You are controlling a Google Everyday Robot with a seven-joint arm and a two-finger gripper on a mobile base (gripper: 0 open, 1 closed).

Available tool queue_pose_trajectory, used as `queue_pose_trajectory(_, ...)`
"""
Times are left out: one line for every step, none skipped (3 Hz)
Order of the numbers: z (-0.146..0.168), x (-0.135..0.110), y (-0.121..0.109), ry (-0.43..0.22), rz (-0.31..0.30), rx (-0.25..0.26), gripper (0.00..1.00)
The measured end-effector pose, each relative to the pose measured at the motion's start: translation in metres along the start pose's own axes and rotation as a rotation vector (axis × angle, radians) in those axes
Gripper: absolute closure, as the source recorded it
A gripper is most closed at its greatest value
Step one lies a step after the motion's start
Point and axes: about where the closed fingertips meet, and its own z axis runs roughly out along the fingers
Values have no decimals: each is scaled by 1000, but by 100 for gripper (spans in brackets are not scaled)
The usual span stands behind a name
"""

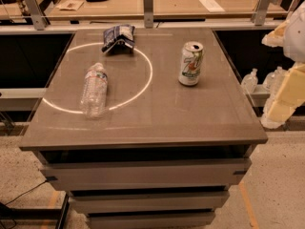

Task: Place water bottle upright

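Observation:
The water bottle [94,90] is clear, ribbed plastic with a small white cap. It lies on its side on the left part of the grey table top [157,113], cap pointing to the back. My gripper [280,106] shows as pale yellow and white parts at the right edge of the view, off the table's right side. It is far from the bottle and holds nothing I can see.
A green-and-white 7UP can [191,64] stands upright on the right part of the table. A crumpled blue chip bag [118,36] lies at the back. Small clear bottles [249,81] stand on a low shelf to the right. Desks run along the back.

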Motion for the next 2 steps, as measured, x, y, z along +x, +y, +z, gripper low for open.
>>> queue_pose_trajectory(-1,-1,0,-1,4,-1,0)
queue_pose_trajectory(-1,-1,3,19,58,-18,0)
